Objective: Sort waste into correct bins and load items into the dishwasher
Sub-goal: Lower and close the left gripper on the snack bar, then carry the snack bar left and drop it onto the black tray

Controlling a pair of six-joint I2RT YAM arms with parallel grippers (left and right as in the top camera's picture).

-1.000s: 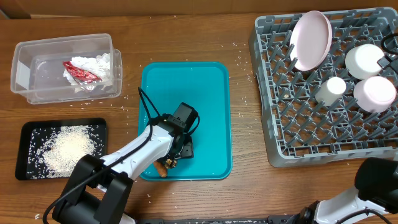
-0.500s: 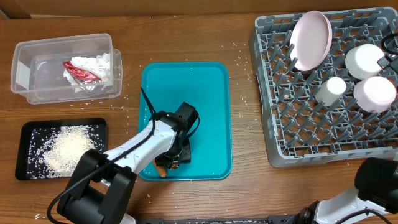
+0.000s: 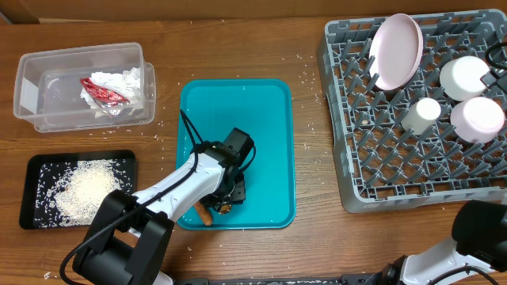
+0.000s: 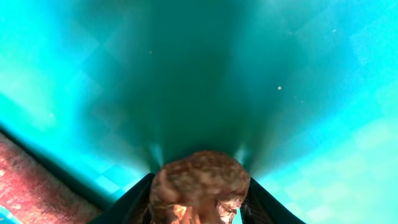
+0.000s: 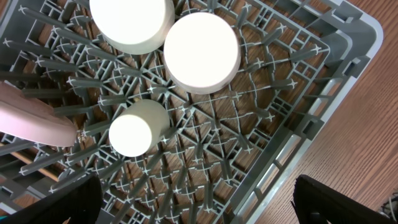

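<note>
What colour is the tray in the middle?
The tray is teal, seen best from overhead.

I'm seeing the teal tray (image 3: 265,134) lying flat on the wooden counter (image 3: 238,39), long side running front to back, wood grain showing all around it.

You see a wooden table (image 3: 317,237) filling nearly the whole overhead frame, its brown grain running left to right. Along the top edge, toward the upper left, a paler strip (image 3: 119,8) borders it; you cannot tell what it is. The light is even, the shadows soft. The same wood shows at the lower right of the right wrist view.
</note>
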